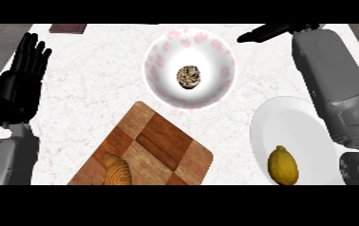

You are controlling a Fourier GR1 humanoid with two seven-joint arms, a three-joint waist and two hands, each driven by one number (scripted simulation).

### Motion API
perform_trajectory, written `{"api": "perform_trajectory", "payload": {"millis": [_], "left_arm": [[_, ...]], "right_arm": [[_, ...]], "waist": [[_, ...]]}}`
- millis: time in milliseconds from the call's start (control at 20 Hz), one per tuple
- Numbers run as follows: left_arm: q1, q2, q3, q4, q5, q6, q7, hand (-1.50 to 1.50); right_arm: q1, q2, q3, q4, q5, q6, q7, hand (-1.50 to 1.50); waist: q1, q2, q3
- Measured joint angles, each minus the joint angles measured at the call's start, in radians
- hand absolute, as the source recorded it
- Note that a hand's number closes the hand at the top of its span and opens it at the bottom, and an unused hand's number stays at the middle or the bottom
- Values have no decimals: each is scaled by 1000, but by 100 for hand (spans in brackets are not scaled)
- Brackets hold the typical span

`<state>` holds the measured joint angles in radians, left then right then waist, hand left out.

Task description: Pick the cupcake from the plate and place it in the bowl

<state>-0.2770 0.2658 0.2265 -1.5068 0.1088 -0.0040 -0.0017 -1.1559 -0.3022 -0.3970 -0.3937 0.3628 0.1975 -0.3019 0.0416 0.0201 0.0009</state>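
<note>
Right hand [270, 32] hangs empty, fingers straight and close together. The brown speckled cupcake [188, 77] lies below and to its left, in the middle of the white pink-flowered bowl [157, 49]. Down beside its forearm, the round white plate [286, 120] carries only a yellow lemon [282, 165], so pick and placement both appear complete, while the left hand [24, 78] rests far across the counter, fingers up and spread, with nothing evidently left but clearing the arm.
</note>
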Motion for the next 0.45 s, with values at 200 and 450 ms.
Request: {"api": "perform_trajectory", "payload": {"millis": [200, 450], "left_arm": [[-29, 7, 3, 22, -3, -1, -9, 0], [-38, -2, -7, 25, -2, -7, -18, 0]], "right_arm": [[14, -107, -44, 66, -31, 80, -62, -150], [52, -212, -78, 128, -50, 165, -148, -150]], "waist": [[7, 6, 1], [24, 15, 3]]}}
